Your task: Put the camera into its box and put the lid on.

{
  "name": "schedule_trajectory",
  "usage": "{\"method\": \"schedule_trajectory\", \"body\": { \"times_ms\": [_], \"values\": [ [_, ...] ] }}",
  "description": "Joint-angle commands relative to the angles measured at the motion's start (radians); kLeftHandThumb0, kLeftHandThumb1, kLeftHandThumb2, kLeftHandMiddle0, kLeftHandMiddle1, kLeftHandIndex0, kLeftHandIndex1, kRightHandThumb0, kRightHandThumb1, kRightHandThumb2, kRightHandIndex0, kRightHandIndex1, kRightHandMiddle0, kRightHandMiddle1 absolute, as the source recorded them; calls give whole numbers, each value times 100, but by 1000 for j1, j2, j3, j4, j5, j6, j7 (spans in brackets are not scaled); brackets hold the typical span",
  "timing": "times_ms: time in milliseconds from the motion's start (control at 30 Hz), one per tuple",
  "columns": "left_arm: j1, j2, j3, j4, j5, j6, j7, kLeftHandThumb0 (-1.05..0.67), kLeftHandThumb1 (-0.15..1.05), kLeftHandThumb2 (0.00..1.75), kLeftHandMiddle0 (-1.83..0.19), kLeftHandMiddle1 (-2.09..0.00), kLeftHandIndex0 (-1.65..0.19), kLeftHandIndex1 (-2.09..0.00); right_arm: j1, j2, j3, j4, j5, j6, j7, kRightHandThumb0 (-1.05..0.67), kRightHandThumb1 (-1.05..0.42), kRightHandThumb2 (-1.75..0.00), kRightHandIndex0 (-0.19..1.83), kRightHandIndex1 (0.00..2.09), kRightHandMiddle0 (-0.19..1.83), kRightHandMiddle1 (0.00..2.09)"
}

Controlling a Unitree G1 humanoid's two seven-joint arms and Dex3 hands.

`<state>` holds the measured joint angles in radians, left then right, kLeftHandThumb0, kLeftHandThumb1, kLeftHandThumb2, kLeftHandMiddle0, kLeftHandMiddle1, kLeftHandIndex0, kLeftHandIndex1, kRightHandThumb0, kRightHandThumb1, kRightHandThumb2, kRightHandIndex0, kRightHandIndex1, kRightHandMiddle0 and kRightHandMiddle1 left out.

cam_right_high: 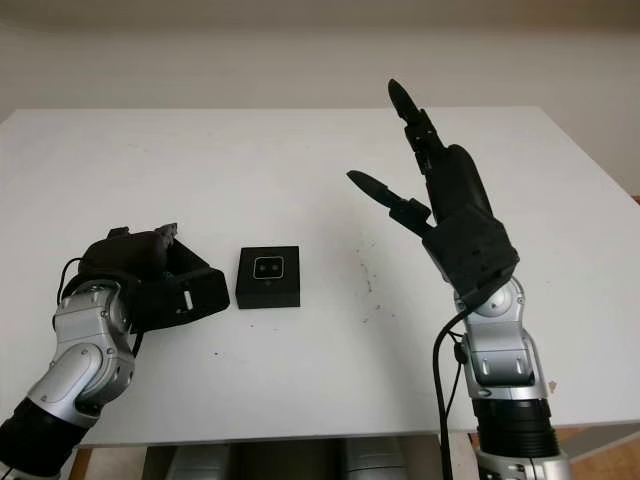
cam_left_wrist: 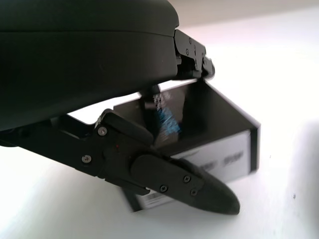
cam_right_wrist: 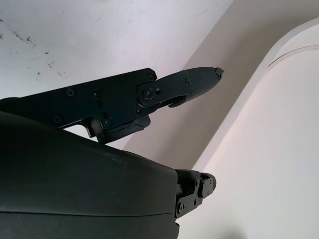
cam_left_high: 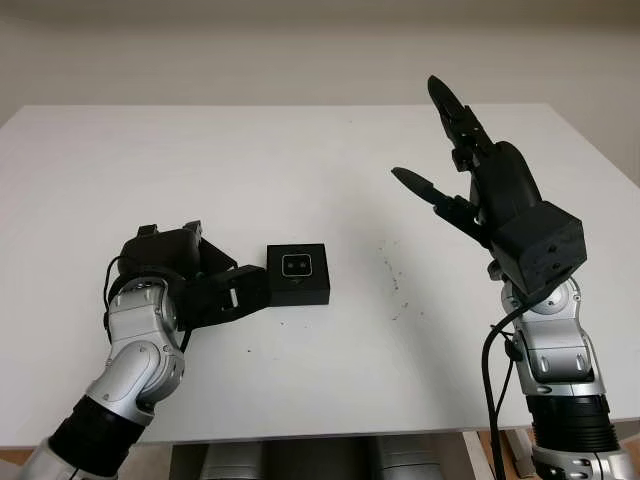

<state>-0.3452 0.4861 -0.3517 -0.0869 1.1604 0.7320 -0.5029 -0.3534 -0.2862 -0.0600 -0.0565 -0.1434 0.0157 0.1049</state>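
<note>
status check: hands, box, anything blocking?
Left hand curled on a black lid just left of the small black square box. Right hand open, raised above the white table. Camera seated in box; lid not yet on. No obstructions.

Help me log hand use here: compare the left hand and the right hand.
The left hand is low at the table, its fingers around a black box lid beside the camera box. The right hand is raised above the table, open, holding nothing. Both are black.
</note>
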Motion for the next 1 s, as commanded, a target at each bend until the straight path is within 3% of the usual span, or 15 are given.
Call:
{"method": "schedule_trajectory", "body": {
  "times_ms": [0,100,167,267,333,467,700,800,967],
  "values": [
    [7,-2,22,6,-18,-33,55,-26,90,5,-9,-196,-26,-70,7,-4,-2,-30,-6,7,-7,-57,-105,-9,4,7,15,11],
    [31,-2,77,-18,-91,-110,161,-17,92,6,-9,-208,2,-157,12,-2,3,-38,-16,14,-12,-57,-105,-9,5,7,17,13],
    [36,7,107,-32,-136,-150,185,-13,93,6,-7,-209,11,-183,14,-1,4,-41,-16,15,-11,-57,-105,-9,5,7,18,13],
    [30,29,156,-72,-205,-200,172,-9,96,6,-7,-183,-9,-151,15,3,3,-42,-5,16,-6,-54,-105,-9,5,6,18,13],
    [22,41,197,-119,-260,-229,156,-7,96,5,-10,-172,-16,-143,16,1,4,-44,-6,21,-5,-53,-105,-9,5,6,18,13],
    [4,53,251,-197,-328,-247,126,-6,97,5,-10,-167,-10,-158,19,5,8,-55,-8,44,-8,-53,-105,-9,4,6,18,13],
    [-37,116,299,-254,-405,-301,69,-10,97,5,-19,-155,-11,-148,27,11,12,-59,-2,57,-8,-55,-105,-11,2,5,18,12],
    [-67,159,310,-243,-450,-345,29,-11,95,5,-22,-156,-16,-146,27,14,15,-60,-8,56,-15,-55,-105,-11,3,5,17,12],
    [-182,216,285,-173,-566,-366,-143,-14,92,5,-26,-145,-20,-146,18,26,21,-53,-25,57,-40,-55,-105,-10,3,5,17,11]
  ]
}}
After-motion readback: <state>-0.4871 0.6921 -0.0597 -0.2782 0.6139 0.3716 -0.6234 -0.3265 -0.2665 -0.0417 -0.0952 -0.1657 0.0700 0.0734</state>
